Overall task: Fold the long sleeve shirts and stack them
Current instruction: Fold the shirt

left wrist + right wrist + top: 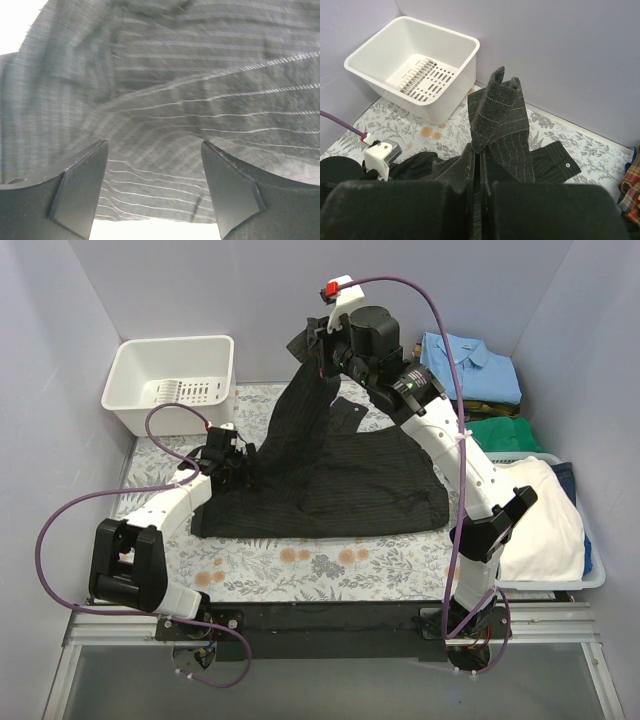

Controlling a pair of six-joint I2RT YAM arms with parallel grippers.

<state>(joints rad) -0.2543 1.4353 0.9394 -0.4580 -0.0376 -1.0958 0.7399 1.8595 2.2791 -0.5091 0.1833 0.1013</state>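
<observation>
Table (300, 565) w/ floral cover is seen under both pincers. Black pinstripe shirt (340, 485) is spread on it btwn the 2 arms, mostly right of L pincer (232, 455) and below R pincer (322, 345). 1 part is held up off the table in a long strip reaching R pincer.

Basket (590, 570) w/ white cloth (540, 510) is set well right of R pincer, beside that arm's base. Bin (135, 365) is placed in the far-left corner, beyond L pincer and left of R pincer, apart from both. Blue shirt (470, 365) is laid folded right of R pincer, w/ green cloth (505, 432) just nearer than it. Plaid cloth (630, 185) is caught at the right edge of R wrist view; no more can be told.

R pincer (479, 182): jaws are pressed together on the shirt (500, 120). Cloth is pinched btwn them & a folded end sticks up past the tips. 1 pale button (567, 165) is seen on a cuff lying flat beyond.

L pincer (154, 144): fingers (80, 190) are held spread wide, low at the shirt's left edge. Striped cloth (200, 75) fills the view ahead of them; nothing is squeezed.
</observation>
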